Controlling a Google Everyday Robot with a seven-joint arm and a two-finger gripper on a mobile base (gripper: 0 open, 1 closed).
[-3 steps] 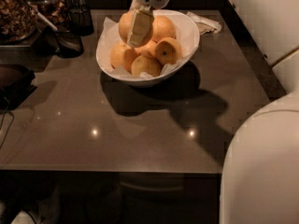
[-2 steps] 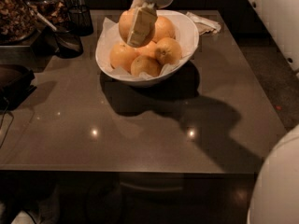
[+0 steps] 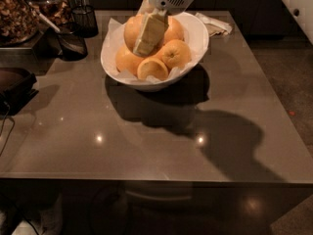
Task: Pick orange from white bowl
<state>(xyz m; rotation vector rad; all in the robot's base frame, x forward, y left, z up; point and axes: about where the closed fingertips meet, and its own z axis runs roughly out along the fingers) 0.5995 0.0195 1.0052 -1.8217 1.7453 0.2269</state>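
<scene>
The gripper (image 3: 149, 35) hung above the white bowl (image 3: 198, 39), lying against the orange (image 3: 131, 31) at the far left of the pile; whether it gripped could not be told. The bowl sat far-centre on a glossy grey-brown worktop (image 3: 146, 146), with a black mesh cup (image 3: 84, 19) to its far left and dark speckled floor (image 3: 288, 82) on the right.

Fruit (image 3: 176, 54) crowds the tool (image 3: 145, 44) above the white bowl (image 3: 198, 39); open tabletop (image 3: 146, 146) lies in front.
</scene>
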